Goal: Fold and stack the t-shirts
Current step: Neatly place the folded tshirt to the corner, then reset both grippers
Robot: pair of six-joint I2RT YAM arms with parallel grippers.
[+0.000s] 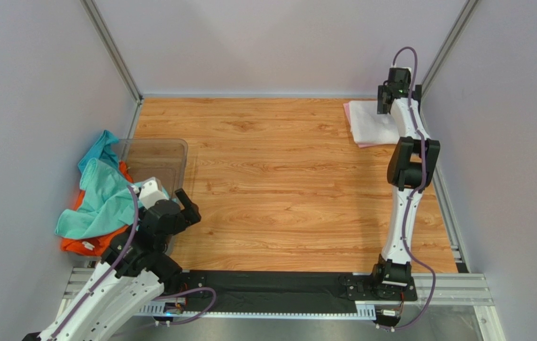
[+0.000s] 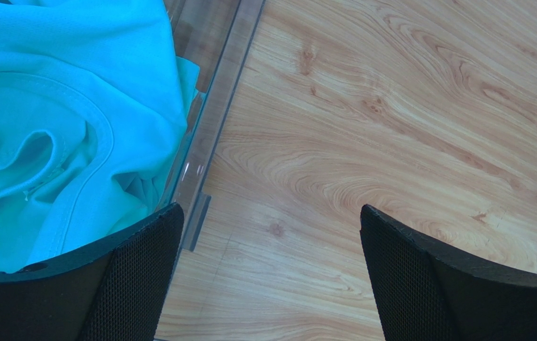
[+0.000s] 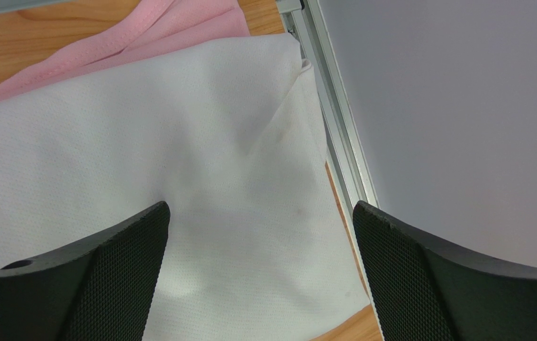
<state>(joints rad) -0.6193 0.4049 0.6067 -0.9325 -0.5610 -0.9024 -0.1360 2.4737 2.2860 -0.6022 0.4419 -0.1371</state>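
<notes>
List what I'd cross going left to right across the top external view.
In order: teal t-shirt → clear plastic bin → left gripper → bare wooden table → folded white t-shirt. Left out for overlap: orange t-shirt under the teal, pink t-shirt under the white, right gripper above them.

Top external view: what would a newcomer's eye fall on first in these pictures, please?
Most striking is the crumpled teal t-shirt spilling over the clear plastic bin at the left edge of the table, with an orange t-shirt under it. In the far right corner a folded white t-shirt lies on a pink t-shirt, the open right gripper above it. The left gripper, also open, hovers by the bin's rim.
</notes>
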